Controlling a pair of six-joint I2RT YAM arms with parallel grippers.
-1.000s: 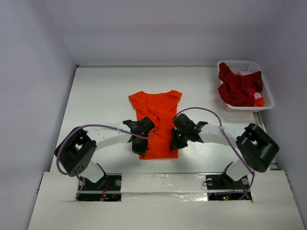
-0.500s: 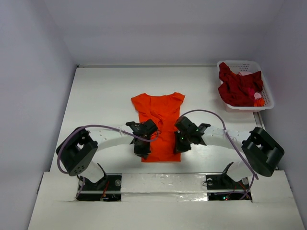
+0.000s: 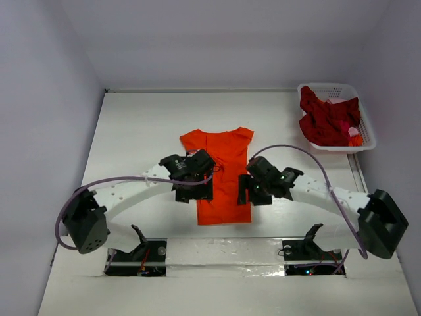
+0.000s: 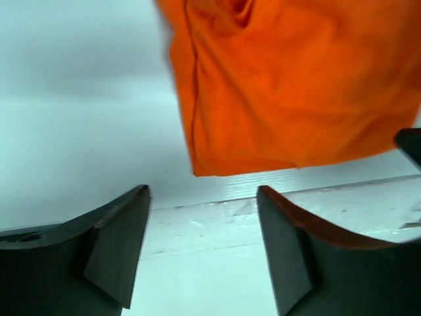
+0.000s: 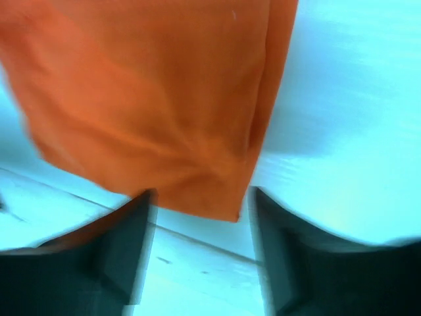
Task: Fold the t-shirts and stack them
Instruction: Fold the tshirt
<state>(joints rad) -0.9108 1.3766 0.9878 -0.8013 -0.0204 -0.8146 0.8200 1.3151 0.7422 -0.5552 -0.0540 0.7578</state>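
Observation:
The orange t-shirt (image 3: pixel 222 178) lies flat mid-table, folded narrow, collar end away from the arms and hem toward them. My left gripper (image 3: pixel 187 195) hovers at its left edge, open. In the left wrist view the open gripper (image 4: pixel 202 243) has only bare table between the jaws, and the orange t-shirt (image 4: pixel 296 85) has its hem corner just beyond them. My right gripper (image 3: pixel 254 196) hovers at the right edge, also open. In the blurred right wrist view the open gripper (image 5: pixel 200 250) holds nothing, and the orange t-shirt (image 5: pixel 151 99) ends at the fingertips. Dark red t-shirts (image 3: pixel 325 122) are heaped in the basket.
A white lattice basket (image 3: pixel 370 135) stands at the table's far right, against the right wall. A small orange and pink item (image 3: pixel 354 137) shows at its near corner. The table's front edge runs just below the shirt's hem. Walls close in the left, back and right.
Both grippers were shut on the orange shirt's lower part and have opened and let go. The shirt now lies flatter, its hem nearer the front. Both arms have swung outward.

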